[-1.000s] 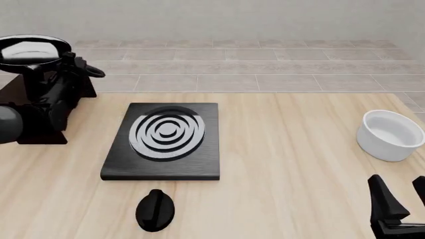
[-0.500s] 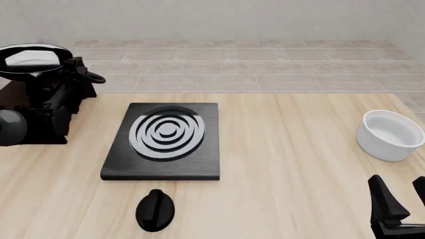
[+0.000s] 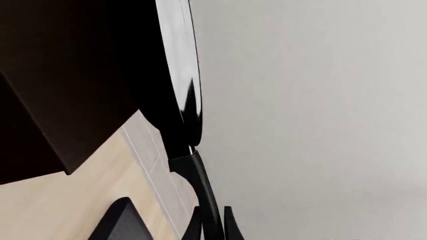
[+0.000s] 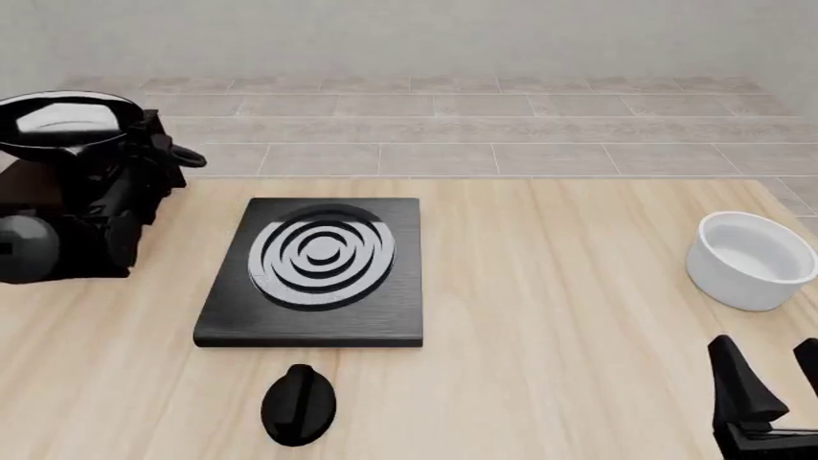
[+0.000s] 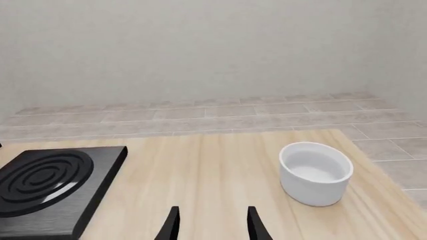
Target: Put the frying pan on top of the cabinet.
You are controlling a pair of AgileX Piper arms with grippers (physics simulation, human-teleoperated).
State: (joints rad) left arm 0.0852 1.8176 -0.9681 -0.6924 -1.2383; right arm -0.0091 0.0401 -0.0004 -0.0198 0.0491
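The frying pan [image 4: 67,117], glossy black with a grey-white inside, is at the far left, over the dark brown cabinet [image 4: 29,187]. I cannot tell whether it touches the cabinet's top. My left gripper [image 4: 136,134] is shut on the pan's handle, just right of the bowl of the pan. In the left wrist view the pan [image 3: 179,75] shows edge-on beside the cabinet [image 3: 60,85], and its handle [image 3: 200,185] runs between my fingers [image 3: 231,226]. My right gripper [image 4: 767,353] is open and empty at the table's front right; it also shows in the right wrist view [image 5: 213,220].
A flat black stove plate [image 4: 313,273] with grey-white rings lies left of centre. A small black knob [image 4: 299,402] lies in front of it. A white bowl [image 4: 752,259] stands at the right edge. My left arm's body [image 4: 77,225] covers the cabinet's right side.
The left gripper has lowered the pan toward the cabinet top and shifted it slightly right. The right arm has not moved.
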